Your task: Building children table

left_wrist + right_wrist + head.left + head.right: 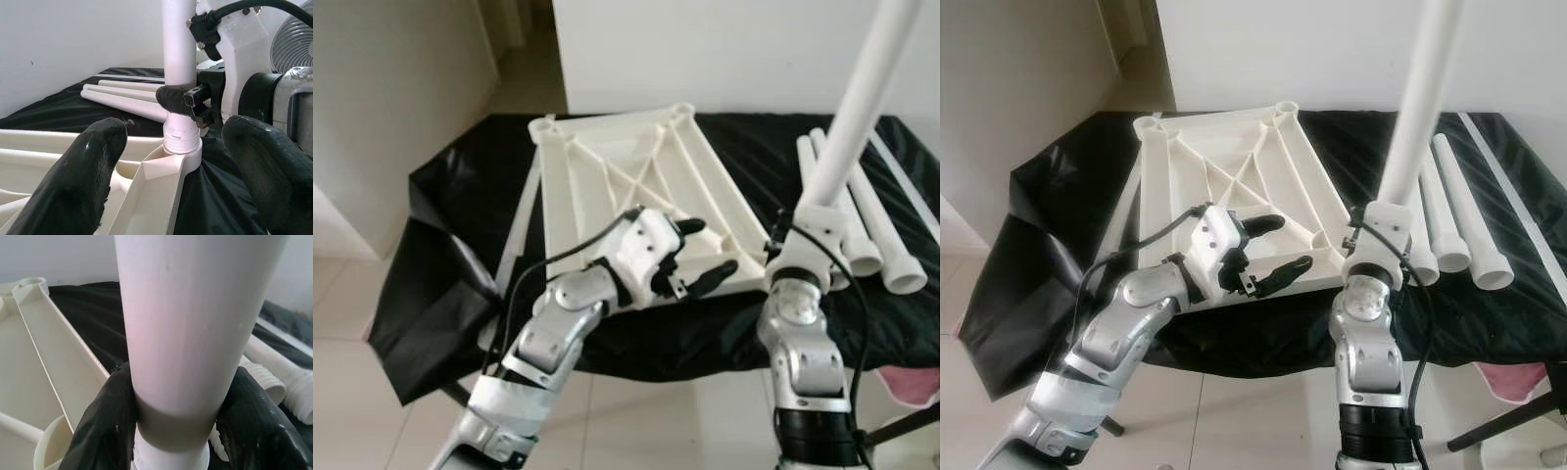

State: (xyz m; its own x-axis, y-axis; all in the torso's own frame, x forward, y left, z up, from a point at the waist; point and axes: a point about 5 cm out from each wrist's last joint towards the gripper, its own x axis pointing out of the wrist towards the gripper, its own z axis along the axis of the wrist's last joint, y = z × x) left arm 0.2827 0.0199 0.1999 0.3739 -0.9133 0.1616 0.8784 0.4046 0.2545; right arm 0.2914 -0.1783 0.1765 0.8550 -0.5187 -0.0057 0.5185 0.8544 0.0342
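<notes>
The white tabletop (636, 186) lies upside down on a surface draped in black cloth (450, 186). A white table leg (857, 108) stands upright in the tabletop's near right corner socket (182, 147). My right gripper (796, 233) is shut on the leg just above its threaded end, with the black fingers (100, 431) wrapped around both sides of it. My left gripper (705, 252) hovers open over the tabletop's near edge, a little left of that corner. Its fingertips (83, 176) point toward the socket with nothing between them.
Three loose white legs (862, 230) lie side by side on the cloth right of the tabletop. A thin white strip (1508, 186) lies beyond them. Another white rod (519, 225) lies along the tabletop's left edge. Tiled floor (372, 392) is below, with a pink item (913, 384) at lower right.
</notes>
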